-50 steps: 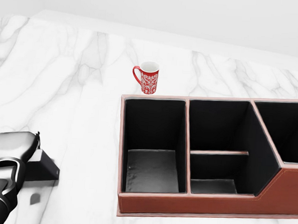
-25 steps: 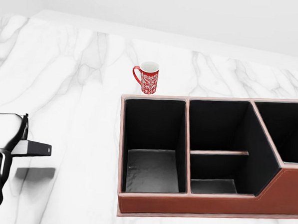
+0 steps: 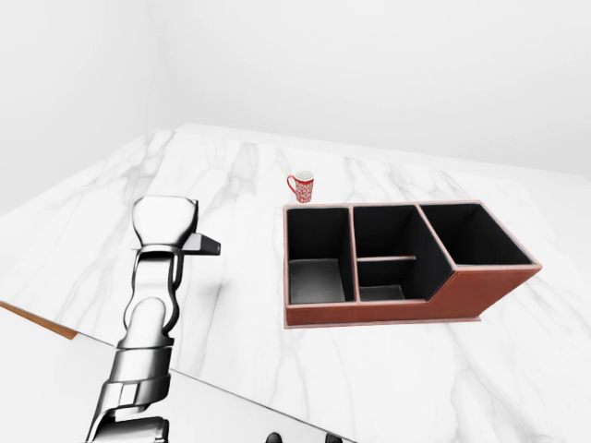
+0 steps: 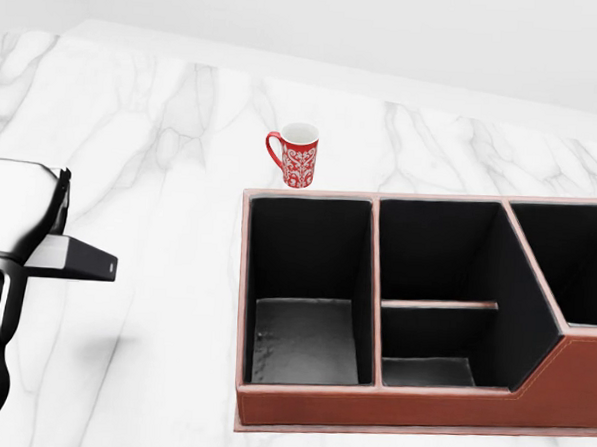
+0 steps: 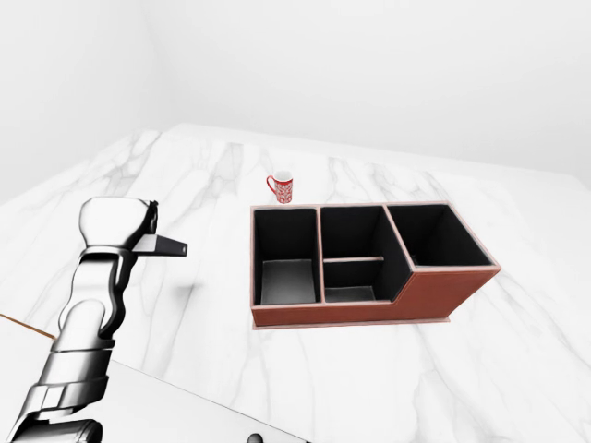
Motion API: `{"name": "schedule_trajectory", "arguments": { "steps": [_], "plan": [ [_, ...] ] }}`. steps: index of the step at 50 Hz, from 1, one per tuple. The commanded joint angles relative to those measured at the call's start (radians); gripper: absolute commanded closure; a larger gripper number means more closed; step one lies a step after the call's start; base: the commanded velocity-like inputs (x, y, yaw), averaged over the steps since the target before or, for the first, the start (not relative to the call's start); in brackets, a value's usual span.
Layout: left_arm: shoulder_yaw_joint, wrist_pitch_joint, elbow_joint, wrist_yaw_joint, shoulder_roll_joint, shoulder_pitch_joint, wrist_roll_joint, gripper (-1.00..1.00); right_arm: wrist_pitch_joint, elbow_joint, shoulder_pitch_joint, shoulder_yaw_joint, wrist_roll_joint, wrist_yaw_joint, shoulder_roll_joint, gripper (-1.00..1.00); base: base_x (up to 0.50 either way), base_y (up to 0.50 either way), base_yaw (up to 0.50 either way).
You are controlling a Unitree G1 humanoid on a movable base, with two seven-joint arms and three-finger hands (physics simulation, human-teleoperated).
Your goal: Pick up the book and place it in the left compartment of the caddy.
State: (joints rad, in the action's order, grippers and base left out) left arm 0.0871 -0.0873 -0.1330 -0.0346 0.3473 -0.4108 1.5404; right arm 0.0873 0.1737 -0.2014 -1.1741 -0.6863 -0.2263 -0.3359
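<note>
The book (image 4: pixel 71 258) is held gripped in the left hand (image 3: pixel 166 226), clear of the countertop (image 3: pixel 231 305). Carrying toward three o'clock, over the caddy (image 4: pixel 389 404), is judged next.

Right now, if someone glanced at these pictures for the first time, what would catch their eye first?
Probably the caddy, a red-brown box with black compartments filling the right of the head view, all of them empty. Next, the left hand raised at the left of the left-eye view, holding the dark, flat book clear of the marble counter. A small red patterned mug stands just above the caddy's left corner.
</note>
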Motion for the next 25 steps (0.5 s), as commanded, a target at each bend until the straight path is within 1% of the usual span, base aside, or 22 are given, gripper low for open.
{"name": "schedule_trajectory", "arguments": {
  "steps": [1, 3, 4, 5, 8, 10, 11, 12, 13, 15, 17, 18, 19, 20, 21, 22, 23, 24, 25],
  "plan": [
    [0.022, 0.000, 0.308, -0.142, -0.068, 0.031, 0.088, 1.00, 0.000, -0.006, 0.001, 0.003, 0.000, -0.002, -0.001, -1.00, 0.00, 0.00, 0.00],
    [0.022, 0.000, 0.345, -0.181, -0.077, 0.024, 0.098, 1.00, 0.000, 0.015, -0.005, -0.005, -0.007, 0.004, -0.001, -1.00, 0.00, 0.00, 0.00],
    [0.019, 0.000, 0.366, -0.216, -0.086, 0.017, 0.083, 1.00, 0.000, 0.029, -0.008, -0.010, -0.012, 0.007, 0.000, -1.00, 0.00, 0.00, 0.00],
    [0.015, 0.000, 0.376, -0.224, -0.088, 0.016, 0.102, 1.00, 0.000, 0.018, -0.004, -0.007, -0.005, -0.001, 0.003, -1.00, 0.00, 0.00, 0.00],
    [0.006, 0.000, 0.422, -0.257, -0.108, 0.013, 0.112, 1.00, 0.000, 0.007, -0.001, -0.002, 0.000, -0.009, 0.004, -1.00, 0.00, 0.00, 0.00],
    [0.007, 0.000, 0.423, -0.258, -0.109, 0.013, 0.114, 1.00, 0.000, 0.007, -0.001, -0.002, 0.000, -0.009, 0.004, -1.00, 0.00, 0.00, 0.00],
    [-0.008, 0.000, 0.477, -0.299, -0.125, 0.009, 0.119, 1.00, 0.000, 0.011, -0.001, -0.005, -0.004, -0.002, 0.000, -1.00, 0.00, 0.00, 0.00],
    [-0.012, 0.000, 0.498, -0.317, -0.134, 0.007, 0.118, 1.00, 0.000, 0.006, 0.001, -0.004, -0.003, -0.004, -0.001, -1.00, 0.00, 0.00, 0.00],
    [-0.013, 0.000, 0.503, -0.320, -0.142, 0.003, 0.108, 1.00, 0.000, 0.006, 0.000, -0.003, -0.003, -0.004, -0.001, -1.00, 0.00, 0.00, 0.00],
    [-0.020, 0.000, 0.512, -0.333, -0.152, -0.002, 0.125, 1.00, 0.000, 0.009, -0.001, -0.003, -0.003, -0.005, 0.000, -1.00, 0.00, 0.00, 0.00],
    [-0.027, 0.000, 0.523, -0.339, -0.163, -0.007, 0.117, 1.00, 0.000, 0.011, 0.000, -0.001, -0.002, -0.006, 0.002, -1.00, 0.00, 0.00, 0.00],
    [-0.046, 0.000, 0.547, -0.366, -0.177, -0.014, 0.138, 1.00, 0.000, 0.024, -0.004, -0.005, -0.007, -0.004, 0.002, -1.00, 0.00, 0.00, 0.00],
    [-0.046, 0.000, 0.548, -0.368, -0.180, -0.014, 0.140, 1.00, 0.000, 0.026, -0.004, -0.006, -0.007, -0.004, 0.003, -1.00, 0.00, 0.00, 0.00],
    [-0.059, 0.003, 0.566, -0.380, -0.194, -0.018, 0.144, 1.00, 0.000, 0.017, 0.000, -0.003, -0.003, -0.009, 0.003, -1.00, 0.00, 0.00, 0.00],
    [-0.058, 0.005, 0.567, -0.381, -0.197, -0.019, 0.146, 1.00, 0.000, 0.016, 0.000, -0.002, -0.002, -0.009, 0.003, -1.00, 0.00, 0.00, 0.00],
    [-0.072, 0.012, 0.595, -0.402, -0.213, -0.021, 0.139, 1.00, 0.000, 0.003, 0.005, 0.003, 0.005, -0.010, 0.003, -1.00, 0.00, 0.00, 0.00],
    [-0.071, 0.015, 0.597, -0.403, -0.216, -0.021, 0.140, 1.00, 0.000, 0.017, 0.000, -0.002, -0.005, -0.004, 0.000, -1.00, 0.00, 0.00, 0.00],
    [-0.084, 0.016, 0.626, -0.428, -0.229, -0.020, 0.157, 1.00, 0.000, 0.021, -0.001, -0.005, -0.006, -0.003, 0.000, -1.00, 0.00, 0.00, 0.00],
    [-0.089, 0.019, 0.641, -0.436, -0.239, -0.020, 0.160, 1.00, 0.000, 0.018, 0.000, -0.005, -0.005, -0.004, 0.000, -1.00, 0.00, 0.00, 0.00]
  ]
}}
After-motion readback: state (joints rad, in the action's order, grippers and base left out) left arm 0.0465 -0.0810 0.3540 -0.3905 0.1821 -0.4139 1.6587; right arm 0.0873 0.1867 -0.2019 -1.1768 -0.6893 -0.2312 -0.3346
